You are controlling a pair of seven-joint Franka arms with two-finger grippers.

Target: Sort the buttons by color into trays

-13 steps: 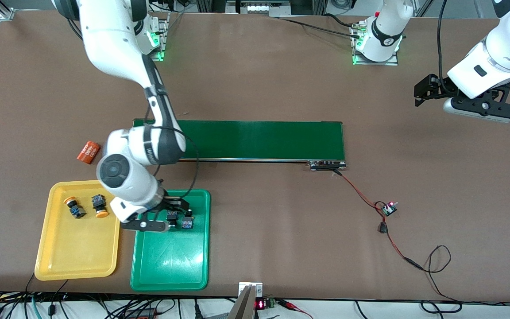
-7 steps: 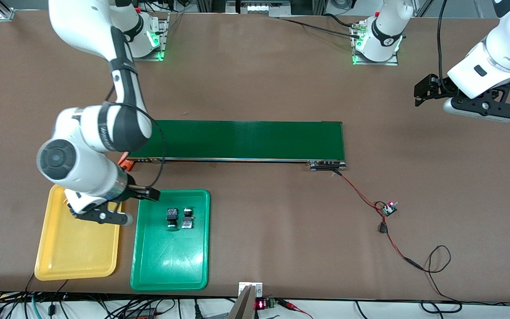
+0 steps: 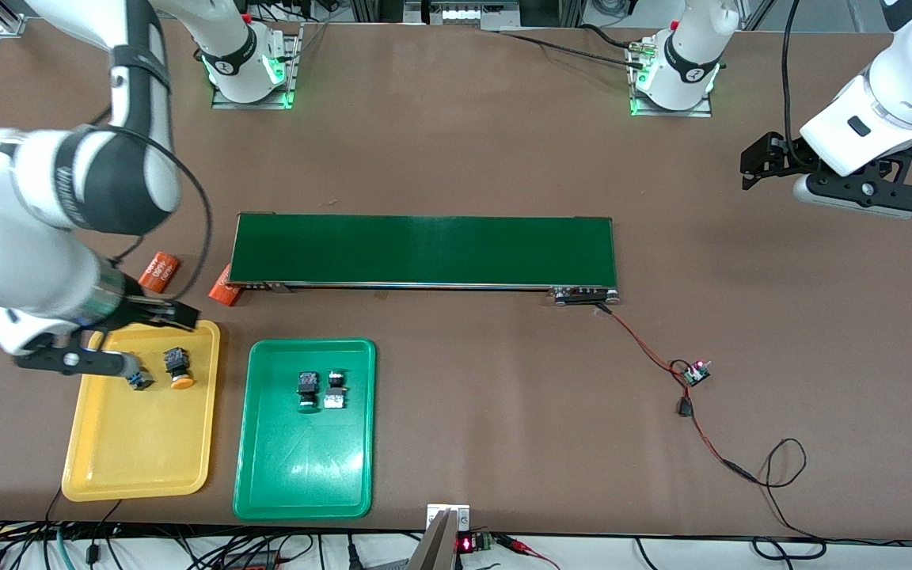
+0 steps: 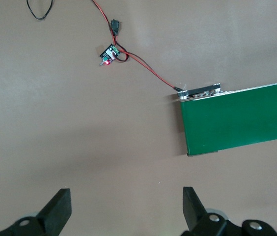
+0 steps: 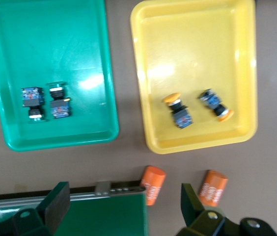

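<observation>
On the brown table [image 3: 464,142] lies a long dark-green belt [image 3: 424,249]. Red and black wires [image 3: 654,356] run from one end of it to a tiny board [image 3: 696,372]. Two orange cylinders [image 3: 158,271] lie near the belt's other end.

Nearer the front camera sit two flat trays, side by side. The yellow tray [image 3: 139,451] holds two buttons with orange caps [image 3: 180,369], each lying on its side. The green tray [image 3: 305,467] holds two buttons with green caps [image 3: 307,392], close together. Each button has a dark blocky body and a round cap.

The right pincer [image 3: 143,332] hangs over the yellow tray's corner, fingers apart, holding nothing. The left pincer [image 3: 757,165] waits over bare table at the left arm's end, fingers apart too.
</observation>
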